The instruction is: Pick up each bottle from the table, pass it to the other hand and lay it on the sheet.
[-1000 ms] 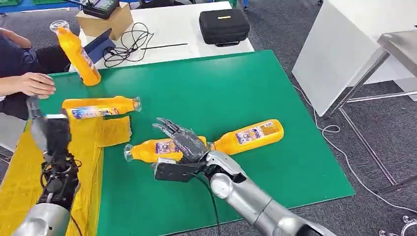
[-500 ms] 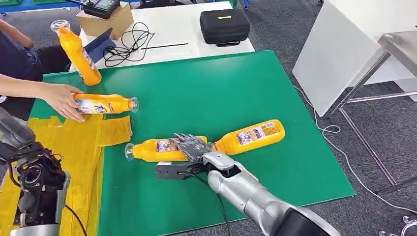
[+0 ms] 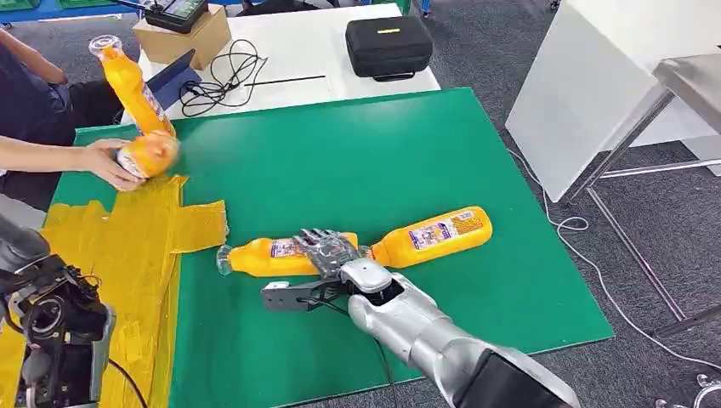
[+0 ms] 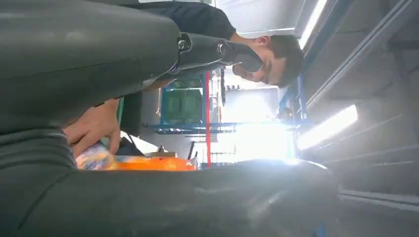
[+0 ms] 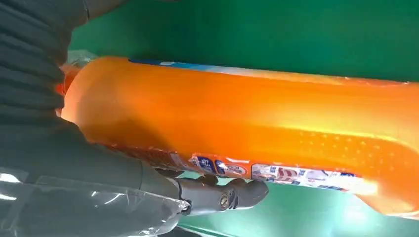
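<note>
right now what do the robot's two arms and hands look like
The right arm is smooth rounded silver metal, with a black cable along it and a dark bracket at the wrist. The right hand has dark grey metallic fingers. The left arm ends in black machinery with exposed wiring. The left hand is dark grey with a ribbed cover.

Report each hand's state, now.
Left hand: open and empty.
Right hand: fingers open over the lying orange plastic bottle, not gripping it.

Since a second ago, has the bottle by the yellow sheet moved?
Yes. A person's hand has lifted that bottle off the mat, away from the sheet, toward the upright bottle.
</note>
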Robot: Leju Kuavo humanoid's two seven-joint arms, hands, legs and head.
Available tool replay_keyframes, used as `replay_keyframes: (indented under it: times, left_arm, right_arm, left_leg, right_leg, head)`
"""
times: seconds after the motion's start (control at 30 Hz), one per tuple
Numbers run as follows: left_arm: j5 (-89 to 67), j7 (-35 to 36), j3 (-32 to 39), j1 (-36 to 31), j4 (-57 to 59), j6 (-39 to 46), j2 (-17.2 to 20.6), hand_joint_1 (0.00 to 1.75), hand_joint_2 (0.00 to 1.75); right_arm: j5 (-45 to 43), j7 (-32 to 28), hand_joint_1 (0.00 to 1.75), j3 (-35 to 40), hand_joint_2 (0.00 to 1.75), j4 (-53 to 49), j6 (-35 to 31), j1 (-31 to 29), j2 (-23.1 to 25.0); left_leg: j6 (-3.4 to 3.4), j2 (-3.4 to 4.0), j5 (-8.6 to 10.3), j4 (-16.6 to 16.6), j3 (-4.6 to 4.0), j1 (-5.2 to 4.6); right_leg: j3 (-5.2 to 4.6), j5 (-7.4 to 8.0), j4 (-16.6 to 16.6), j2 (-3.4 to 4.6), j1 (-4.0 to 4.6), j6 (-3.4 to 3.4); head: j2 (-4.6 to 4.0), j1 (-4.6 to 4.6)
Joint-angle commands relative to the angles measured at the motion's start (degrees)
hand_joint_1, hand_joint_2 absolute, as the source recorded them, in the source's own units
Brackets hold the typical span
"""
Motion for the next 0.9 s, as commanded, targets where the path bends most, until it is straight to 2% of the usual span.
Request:
replay_keyframes:
  times: [0.03, 0.07, 0.1, 0.23, 0.37, 0.53, 0.6, 0.7, 0.8, 0.83, 0.9]
  left_arm:
    - [0.68, 0.08, -0.41, -0.87, 0.96, -0.32, 0.89, 0.0, 0.0]
    - [0.89, 0.02, -0.26, -0.66, 0.88, -0.4, 0.92, 0.0, 0.0]
    - [1.04, -0.05, -0.12, -0.55, 0.81, -0.45, 0.98, 0.0, 0.0]
    - [2.06, -0.05, -0.23, 0.23, 0.26, -1.43, 0.96, 0.0, 0.0]
    - [5.03, 1.78, -0.8, 3.79, -2.49, -3.54, 0.53, 0.0, 0.0]
    - [6.24, 2.56, -0.7, 4.41, -2.94, -4.37, 0.44, 0.0, 0.0]
    - [11.56, 6.58, -0.66, 7.65, -4.46, -8.27, 0.05, 0.0, 0.0]
    - [18.36, 7.96, -1.35, 13.81, -6.83, -13.46, -1.23, 0.0, 0.0]
    - [19.28, 7.61, -2.13, 15.42, -7.48, -14.12, -1.61, 0.0, 0.0]
    - [19.26, 7.64, -2.29, 15.27, -7.53, -14.12, -1.62, 0.0, 1.75]
    - [23.76, 9.74, -3.39, 17.4, -9.01, -16.6, -2.47, 0.0, 1.75]
  right_arm:
    - [3.46, 2.67, 0.0, 4.09, 1.75, 6.46, 1.49, -1.79, 0.59]
    - [4.08, 2.8, 1.41, 4.17, 1.75, 6.8, 1.92, -1.67, 0.71]
    - [4.56, 2.89, 1.75, 4.2, 1.75, 7.11, 2.16, -1.61, 0.81]
    - [5.45, 2.88, 1.75, 3.55, 1.75, 7.34, 2.47, -1.22, 0.78]
    - [4.4, 2.46, 1.75, -1.1, 1.75, 2.9, -1.85, 0.46, -0.47]
    - [3.51, 1.76, 1.75, -2.4, 1.75, 1.57, -2.64, 0.89, -0.54]
    - [-1.9, -3.28, 1.75, -7.74, 1.75, -3.36, -8.15, 2.38, -1.0]
    - [-9.89, -10.03, 1.75, -12.5, 1.75, -15.4, -9.88, 4.88, -2.92]
    - [-11.04, -9.35, 1.75, -12.71, 1.75, -19.9, -8.47, 5.55, -3.94]
    - [-11.05, -9.25, 1.75, -12.65, 1.75, -20.12, -8.39, 5.65, -3.96]
    - [-16.4, -14.79, 1.75, -14.98, 1.75, -24.48, -10.61, 7.39, -3.82]
  left_leg:
    - [-0.04, -0.02, -0.1, -0.04, 0.3, 0.0]
    - [-0.04, 0.01, -0.08, -0.05, 0.25, -0.01]
    - [-0.03, 0.01, -0.04, -0.05, 0.16, -0.01]
    - [-0.02, -0.02, -0.02, -0.07, 0.16, -0.01]
    - [-0.02, -0.02, -0.05, -0.1, 0.34, -0.01]
    - [-0.01, -0.03, -0.01, -0.05, 0.22, 0.0]
    - [-0.03, -0.11, -0.08, -0.04, 0.39, 0.02]
    - [0.0, 0.04, -0.04, -0.08, 0.29, -0.06]
    - [0.0, 0.13, -0.12, -0.02, 0.26, -0.06]
    - [-0.01, 0.1, -0.1, 0.0, 0.18, -0.04]
    - [-0.02, -0.07, -0.07, -0.01, 0.13, -0.02]
  right_leg:
    - [0.31, -0.13, -0.03, -0.11, 0.01, -0.01]
    - [0.25, -0.1, -0.03, -0.07, 0.0, -0.01]
    - [0.17, -0.06, -0.04, -0.05, 0.0, -0.01]
    - [0.17, -0.04, -0.06, -0.07, 0.0, -0.01]
    - [0.34, -0.08, -0.09, -0.12, 0.0, 0.0]
    - [0.21, -0.03, -0.06, -0.1, 0.01, 0.0]
    - [0.43, -0.13, -0.07, -0.22, 0.04, -0.01]
    - [0.26, -0.05, -0.07, -0.01, -0.05, 0.01]
    - [0.22, -0.1, -0.01, 0.06, -0.05, 0.02]
    - [0.13, -0.09, 0.0, 0.04, -0.02, 0.01]
    - [0.12, -0.12, -0.03, -0.13, 0.0, 0.0]
  head:
    - [0.0, -0.02]
    - [0.0, 0.0]
    - [0.0, 0.0]
    - [0.0, 0.0]
    - [0.0, -0.02]
    - [0.0, -0.02]
    - [0.0, 0.0]
    - [0.0, -0.02]
    - [0.0, -0.02]
    - [0.0, -0.02]
    - [0.0, 0.0]
